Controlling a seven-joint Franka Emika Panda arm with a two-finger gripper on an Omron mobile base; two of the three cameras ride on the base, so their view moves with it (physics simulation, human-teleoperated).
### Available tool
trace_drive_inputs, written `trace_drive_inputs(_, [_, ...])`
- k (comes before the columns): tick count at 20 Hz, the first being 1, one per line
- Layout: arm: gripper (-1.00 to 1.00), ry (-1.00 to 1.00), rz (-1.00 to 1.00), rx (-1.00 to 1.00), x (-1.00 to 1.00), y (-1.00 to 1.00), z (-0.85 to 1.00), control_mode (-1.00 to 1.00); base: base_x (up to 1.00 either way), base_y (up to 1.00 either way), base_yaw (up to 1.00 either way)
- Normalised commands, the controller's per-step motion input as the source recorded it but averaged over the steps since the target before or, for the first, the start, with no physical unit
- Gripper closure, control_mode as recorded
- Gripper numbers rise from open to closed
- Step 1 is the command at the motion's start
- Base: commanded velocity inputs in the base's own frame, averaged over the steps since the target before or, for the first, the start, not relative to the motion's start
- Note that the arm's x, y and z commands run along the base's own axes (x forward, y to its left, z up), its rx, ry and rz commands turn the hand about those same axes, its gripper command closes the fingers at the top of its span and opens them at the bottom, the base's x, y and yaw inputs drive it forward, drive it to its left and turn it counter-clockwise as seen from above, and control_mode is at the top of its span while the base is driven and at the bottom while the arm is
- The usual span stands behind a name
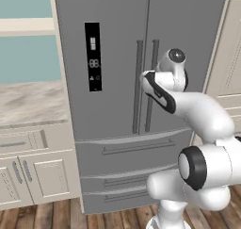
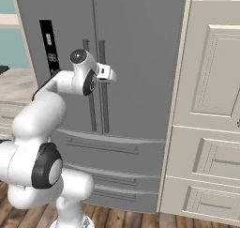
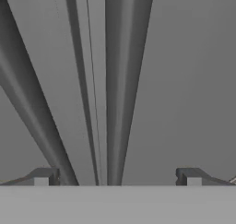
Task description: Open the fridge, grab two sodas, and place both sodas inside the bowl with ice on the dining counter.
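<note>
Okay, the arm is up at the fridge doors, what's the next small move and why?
Probably ease the hand forward until one bar handle sits between the fingers, then close. The fridge doors are both shut, the gripper is open and close to the two handles at the centre seam, and in the hand view nothing is between its fingertips yet.

A glossy white arm (image 1: 207, 115) of rounded, bulbous segments, with black bands and grey caps at its joints.
</note>
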Motion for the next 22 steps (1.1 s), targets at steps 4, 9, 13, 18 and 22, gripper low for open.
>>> trace_drive_inputs(4, [-1.0, 0.0, 0.01, 0.0, 0.34, 0.0, -0.08, -1.0, 0.0, 0.0, 0.0])
trace_drive_inputs(9, [-1.0, 0.0, 0.0, 0.0, 0.38, 0.0, -0.06, -1.0, 0.0, 0.0, 0.0])
trace_drive_inputs(13, [-1.0, 0.0, 0.0, 0.0, 0.43, 0.0, -0.08, -1.0, 0.0, 0.0, 0.0])
trace_drive_inputs(18, [-1.0, 0.0, 0.0, 0.0, 0.47, 0.0, -0.15, -1.0, 0.0, 0.0, 0.0])
trace_drive_inputs(22, [1.0, 0.0, 0.03, 0.0, 0.54, -0.01, -0.22, -1.0, 0.0, 0.0, 0.0])
